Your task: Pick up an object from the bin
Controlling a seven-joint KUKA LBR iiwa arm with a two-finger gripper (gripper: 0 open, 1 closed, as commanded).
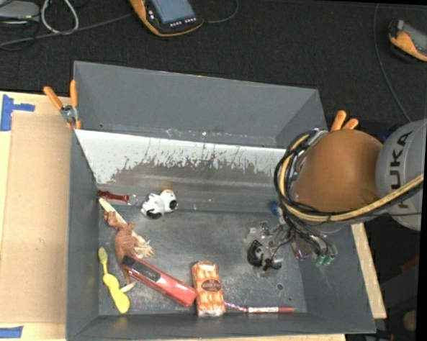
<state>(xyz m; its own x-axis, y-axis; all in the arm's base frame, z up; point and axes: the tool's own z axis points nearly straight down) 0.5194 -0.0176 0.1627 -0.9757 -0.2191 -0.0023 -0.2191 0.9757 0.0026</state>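
Dark flooring strewn with cables surrounds the grey metal bin [196, 107], whose floor carries a scatter of small things. Reaching in from the right, the arm's gripper [267, 254] hangs low over the right part of the floor, beneath its orange cover [336, 174] and looped cables. Whether it is released or clenched I cannot tell, and nothing can be seen held in it.

Just beside its tip, on the left, sits a small dark rounded lump [255, 254], glossy and compact. Whether this is a loose thing or part of the tool is unclear. If it is the target, it looks hard and smooth and apt to roll or squirt out. A good grasp would centre over it, descend straight and close evenly on its widest part.

Near the bin's front wall lies a thin red stick [263, 308], flat on the floor and awkward to pinch. At its left end is an orange-and-white patterned packet [208, 288]. Well apart on the left lie a long red bar [156, 281], a yellow toothbrush-shaped piece [113, 281], a brown toy figure [128, 239] and a black-and-white toy animal [159, 203].
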